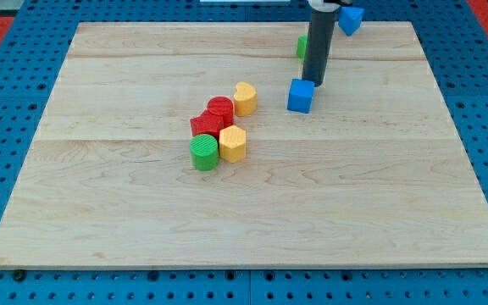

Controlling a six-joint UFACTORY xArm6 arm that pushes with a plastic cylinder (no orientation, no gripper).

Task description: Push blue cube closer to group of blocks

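The blue cube (300, 96) sits on the wooden board (100, 212) right of centre, toward the view's top. My tip (313, 83) is just above and right of it, touching or nearly touching its upper right edge. The group lies to the cube's left and below: a yellow heart-shaped block (245, 99), a red cylinder (220, 109), a red star-like block (205, 125), a yellow hexagon (232, 144) and a green cylinder (203, 152). The cube is a short gap right of the yellow heart.
A second blue block (351, 19) lies at the board's top edge, right of the rod. A green block (301, 47) is half hidden behind the rod. Blue pegboard (7, 127) surrounds the board.
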